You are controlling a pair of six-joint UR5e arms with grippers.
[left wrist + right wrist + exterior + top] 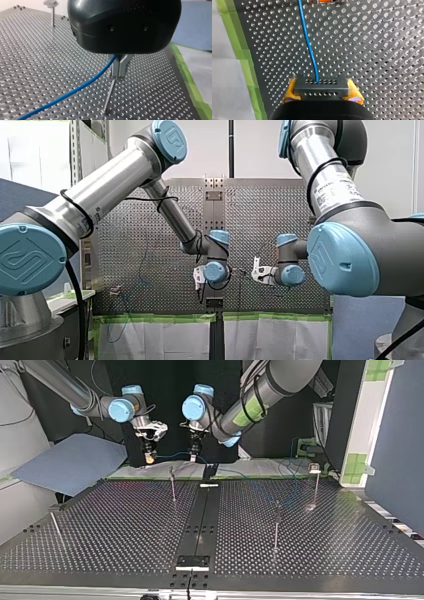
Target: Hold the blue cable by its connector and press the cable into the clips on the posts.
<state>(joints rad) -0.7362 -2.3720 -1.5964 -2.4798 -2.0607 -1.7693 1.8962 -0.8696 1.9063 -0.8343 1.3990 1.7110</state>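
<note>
Two arms are seen over the table in the front view, my left arm at left, my right arm at right. In the top view the blue cable is strung between both jaws near the table's far edge; four posts are stood there. In the left wrist view my left arm's jaws are clenched on the cable, just above a post. In the right wrist view my right arm's jaws, yellow-padded, are clamped on the black connector.

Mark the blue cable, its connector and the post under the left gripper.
blue cable (308, 42): right wrist view, middle of its run.
connector (321, 87): right wrist view, dark top face.
post (110, 96): left wrist view, middle of shaft.
</note>
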